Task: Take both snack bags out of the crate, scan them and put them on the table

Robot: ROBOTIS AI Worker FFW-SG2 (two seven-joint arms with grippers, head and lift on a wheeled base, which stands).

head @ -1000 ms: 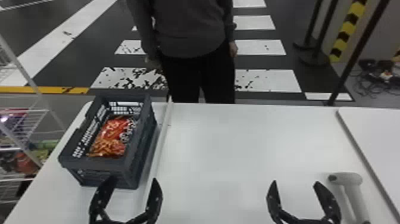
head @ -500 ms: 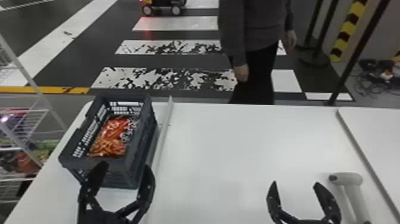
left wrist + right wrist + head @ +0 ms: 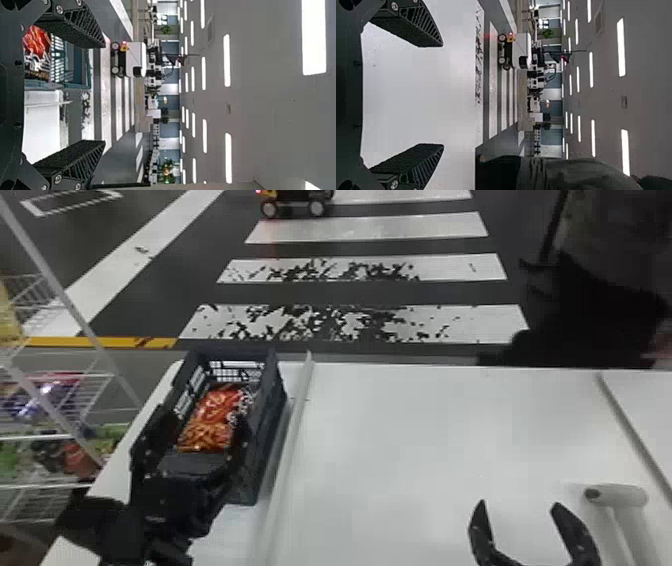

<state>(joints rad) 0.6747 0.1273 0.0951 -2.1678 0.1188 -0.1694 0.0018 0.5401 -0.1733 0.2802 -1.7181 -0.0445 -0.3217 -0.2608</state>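
My left gripper (image 3: 197, 430) stands open over the near part of the dark crate (image 3: 270, 430), its fingers spread on either side of the orange-red snack bag (image 3: 212, 410) inside. In the left wrist view the left gripper (image 3: 105, 93) is open, and part of the bag (image 3: 36, 43) shows in the crate (image 3: 75, 63) beside one finger. A black-and-white printed area lies along the bag's side; I cannot tell whether it is a second bag. My right gripper (image 3: 520, 505) is open above the table's near right, also open in its wrist view (image 3: 443, 95). The grey-white scanner (image 3: 617, 496) stands right of it.
The white table (image 3: 425, 440) spreads to the right of the crate, with a raised pale strip (image 3: 292, 430) running beside the crate. A wire shelf (image 3: 55, 435) with packaged goods stands at the left. Another ridge (image 3: 632, 425) crosses the table's right side.
My left gripper has moved forward and up from the crate's near side to over the crate, staying open. My right gripper has kept its place. The crate and bag have not moved.
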